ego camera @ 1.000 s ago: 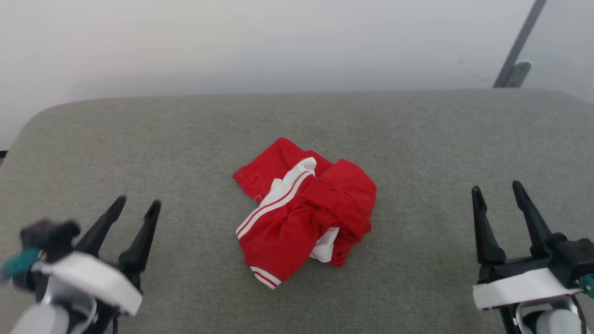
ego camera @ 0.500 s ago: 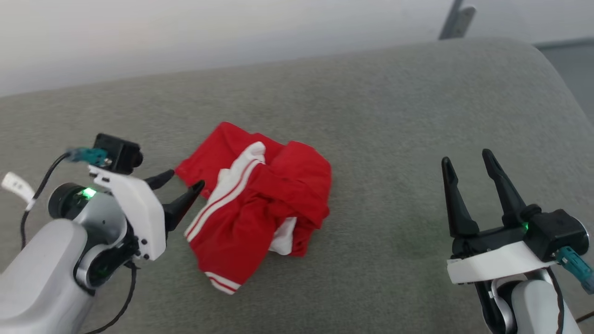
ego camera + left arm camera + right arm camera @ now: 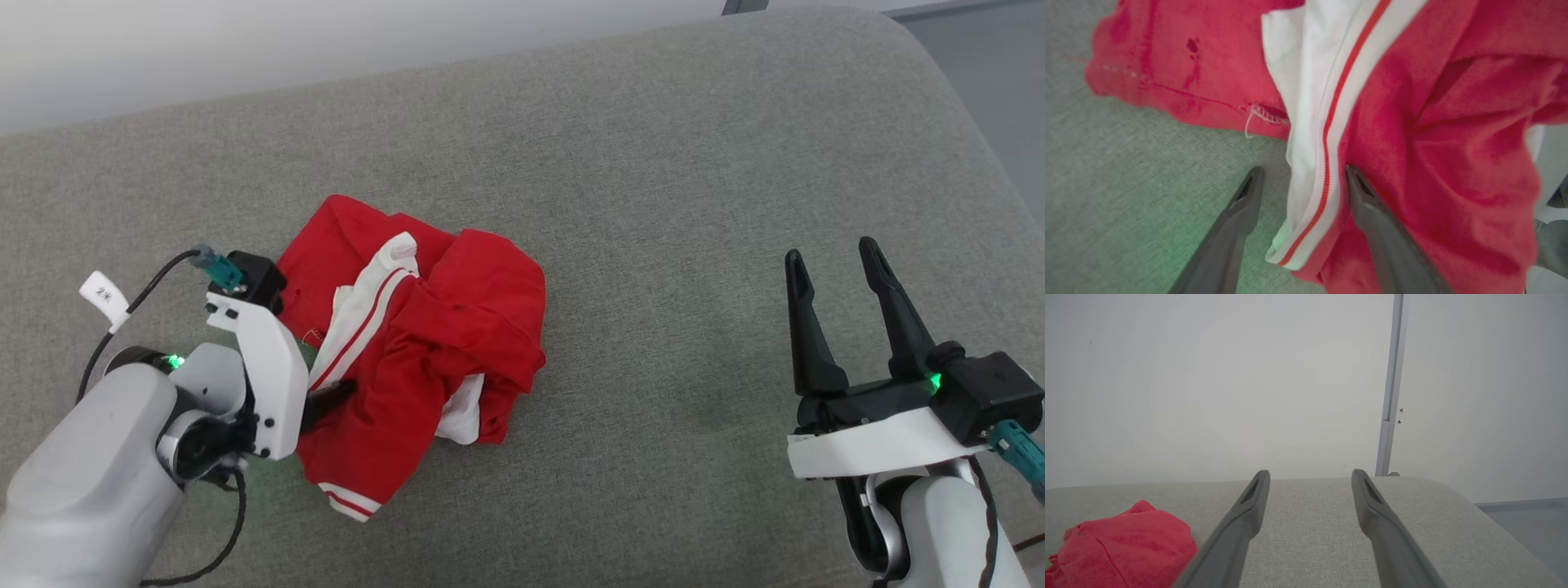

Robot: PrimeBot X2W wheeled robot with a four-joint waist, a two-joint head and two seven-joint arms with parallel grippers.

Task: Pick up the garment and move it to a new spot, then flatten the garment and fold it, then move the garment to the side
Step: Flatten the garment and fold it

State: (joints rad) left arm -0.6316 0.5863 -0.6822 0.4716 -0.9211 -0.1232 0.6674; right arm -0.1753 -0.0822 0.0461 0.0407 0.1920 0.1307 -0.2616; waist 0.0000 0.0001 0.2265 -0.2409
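Head view: a crumpled red garment with white striped bands lies left of centre on a grey padded surface. In the left wrist view, the left gripper has its fingers spread wide. They straddle a white band with a red stripe at the garment's edge, one finger over bare grey surface and the other over red cloth. The right gripper hovers well apart on the right, fingers wide and holding nothing.

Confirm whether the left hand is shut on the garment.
No: the left hand stands open, fingers straddling the garment at its white band.
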